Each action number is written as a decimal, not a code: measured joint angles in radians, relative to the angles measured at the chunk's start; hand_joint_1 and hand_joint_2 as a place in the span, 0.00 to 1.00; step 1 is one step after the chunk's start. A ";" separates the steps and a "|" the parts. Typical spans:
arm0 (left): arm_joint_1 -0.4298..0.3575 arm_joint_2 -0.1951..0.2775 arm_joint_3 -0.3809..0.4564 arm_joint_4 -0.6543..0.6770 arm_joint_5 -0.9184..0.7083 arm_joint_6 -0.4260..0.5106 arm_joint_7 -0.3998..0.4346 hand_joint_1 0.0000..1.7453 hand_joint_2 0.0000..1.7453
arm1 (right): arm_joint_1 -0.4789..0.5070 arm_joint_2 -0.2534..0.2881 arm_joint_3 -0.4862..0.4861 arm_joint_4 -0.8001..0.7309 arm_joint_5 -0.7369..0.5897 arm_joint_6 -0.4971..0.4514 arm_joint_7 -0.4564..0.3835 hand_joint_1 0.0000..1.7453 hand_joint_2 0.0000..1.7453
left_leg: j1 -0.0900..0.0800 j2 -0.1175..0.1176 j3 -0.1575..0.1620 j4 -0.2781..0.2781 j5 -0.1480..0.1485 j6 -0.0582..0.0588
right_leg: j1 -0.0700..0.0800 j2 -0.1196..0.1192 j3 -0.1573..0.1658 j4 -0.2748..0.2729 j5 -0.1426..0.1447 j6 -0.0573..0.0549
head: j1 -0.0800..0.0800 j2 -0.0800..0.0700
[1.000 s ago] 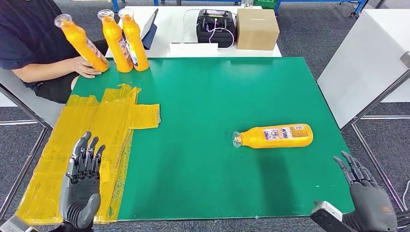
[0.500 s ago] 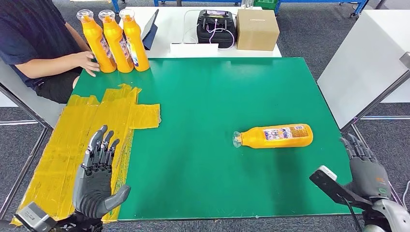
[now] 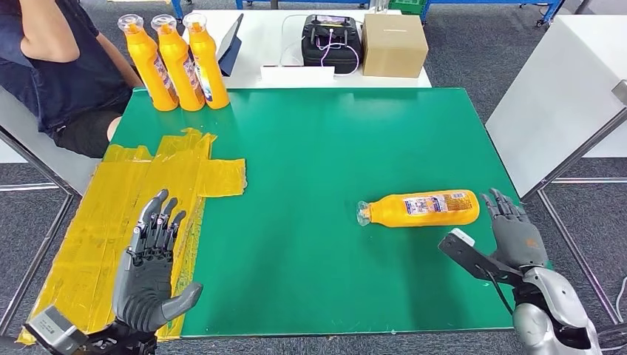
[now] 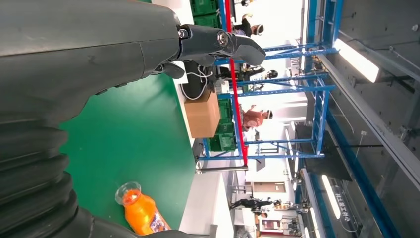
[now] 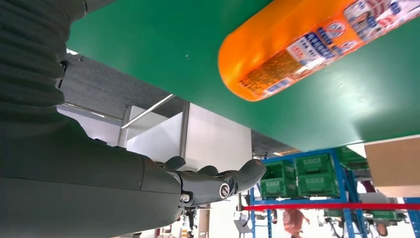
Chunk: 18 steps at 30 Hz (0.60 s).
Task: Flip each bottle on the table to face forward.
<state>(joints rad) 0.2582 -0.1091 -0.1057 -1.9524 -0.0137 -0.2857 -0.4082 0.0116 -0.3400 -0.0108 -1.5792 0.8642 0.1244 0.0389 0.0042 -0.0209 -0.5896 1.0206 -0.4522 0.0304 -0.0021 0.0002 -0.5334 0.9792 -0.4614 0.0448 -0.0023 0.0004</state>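
Note:
An orange bottle [image 3: 421, 208] lies on its side on the green table [image 3: 318, 148], cap toward the left, label up; the right wrist view shows its base end [image 5: 307, 44], the left wrist view its cap end [image 4: 138, 210]. My right hand [image 3: 512, 229] hovers open just right of the bottle's base, fingers spread, touching nothing. Over the yellow taped patch [image 3: 140, 200] at the table's front left, my left hand [image 3: 151, 270] is open and empty. Three orange bottles [image 3: 176, 63] stand upright in a row at the far left corner.
A person [image 3: 52, 59] sits at the far left beside the standing bottles. Behind the green table, a white table carries a black device [image 3: 330, 41], a cardboard box [image 3: 393, 44] and a tablet [image 3: 228, 37]. A white panel [image 3: 562, 96] stands to the right.
My right hand has moved down and inward to the lying bottle's base. The person set the third bottle upright and drew the hand away. My left hand rose slightly.

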 joint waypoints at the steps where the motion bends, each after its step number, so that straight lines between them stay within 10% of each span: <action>1: 0.000 0.001 0.000 0.000 0.000 0.000 0.000 0.00 1.00 | -0.004 -0.001 0.005 0.005 0.000 0.000 0.000 0.00 1.00 | 0.000 0.000 0.000 0.000 0.000 0.000 | 0.000 0.000 0.000 0.000 0.000 0.000 | 0.000 0.000; 18: -0.010 0.006 0.017 0.000 0.040 -0.027 -0.007 0.00 1.00 | -0.155 -0.025 0.133 0.146 0.012 0.032 0.036 0.00 1.00 | 0.000 0.000 0.000 0.000 0.001 0.000 | 0.000 0.000 0.000 0.000 0.000 0.000 | 0.000 0.000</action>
<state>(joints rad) 0.2484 -0.1033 -0.0885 -1.9524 0.0266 -0.3126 -0.4150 -0.1434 -0.3652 0.1223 -1.4332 0.8766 0.1561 0.0750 0.0043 -0.0210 -0.5901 1.0206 -0.4516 0.0302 -0.0019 0.0001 -0.5334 0.9795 -0.4613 0.0448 -0.0023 0.0004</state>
